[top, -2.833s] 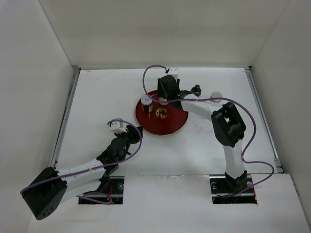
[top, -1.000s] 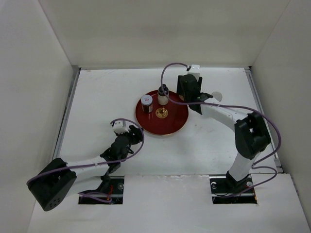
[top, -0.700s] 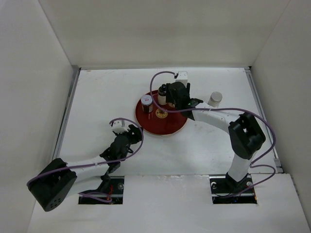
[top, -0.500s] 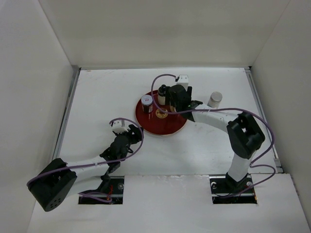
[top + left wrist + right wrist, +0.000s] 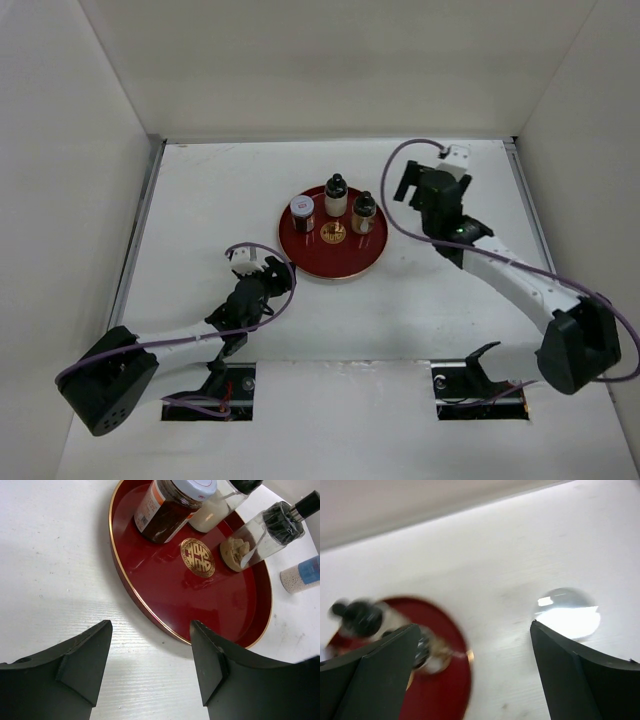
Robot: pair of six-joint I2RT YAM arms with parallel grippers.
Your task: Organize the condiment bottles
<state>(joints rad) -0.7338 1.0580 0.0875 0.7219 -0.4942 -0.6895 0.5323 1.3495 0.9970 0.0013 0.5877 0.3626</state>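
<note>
Three condiment bottles stand on the round red tray (image 5: 335,262): a dark jar with a pale lid (image 5: 302,211), a pale black-capped bottle (image 5: 336,195) and a brown dark-lidded jar (image 5: 364,212). The white cylinder (image 5: 567,612) stands on the table right of the tray; in the top view my right arm hides it. My right gripper (image 5: 415,190) hangs open and empty between tray and cylinder, its right finger beside the cylinder. My left gripper (image 5: 150,640) is open and empty over the table, just short of the tray's near-left rim (image 5: 150,610).
White walls close in the table on the left, back and right. The right arm's purple cable (image 5: 395,215) loops down beside the tray's right edge. The white cylinder (image 5: 302,575) shows a blue label in the left wrist view.
My right gripper has opened, left the brown dark-lidded jar standing on the tray, and swung right towards the white cylinder. The left arm has hardly moved.
</note>
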